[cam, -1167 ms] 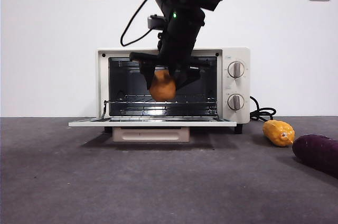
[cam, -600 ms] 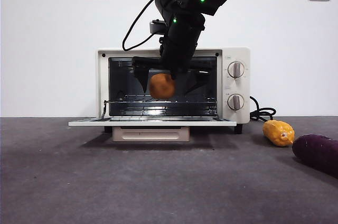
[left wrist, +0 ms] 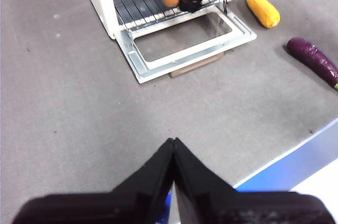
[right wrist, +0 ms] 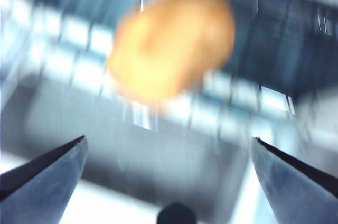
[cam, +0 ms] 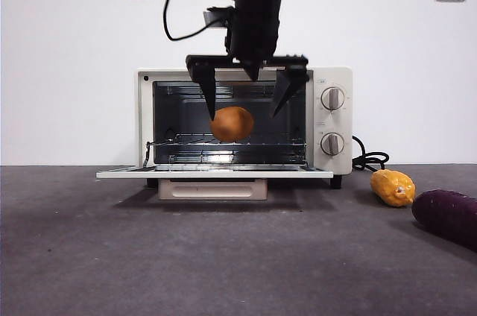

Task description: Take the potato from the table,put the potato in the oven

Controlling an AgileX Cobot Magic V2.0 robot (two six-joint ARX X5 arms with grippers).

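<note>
Orange-brown potato (cam: 232, 124) now free of the right gripper (cam: 247, 98): jaws, which clamped it a second ago, have spread wide and lifted, tips flanking it at 10 and 2 o'clock without contact. Potato sits on or just above the wire rack inside the oven (cam: 244, 124); contact cannot be confirmed, right wrist view blurred. Door (cam: 215, 172) is down. Judgement: release made, placement essentially complete. Left gripper (left wrist: 173, 147) waits over the surface (cam: 223, 256), jaws closed, empty.
</note>
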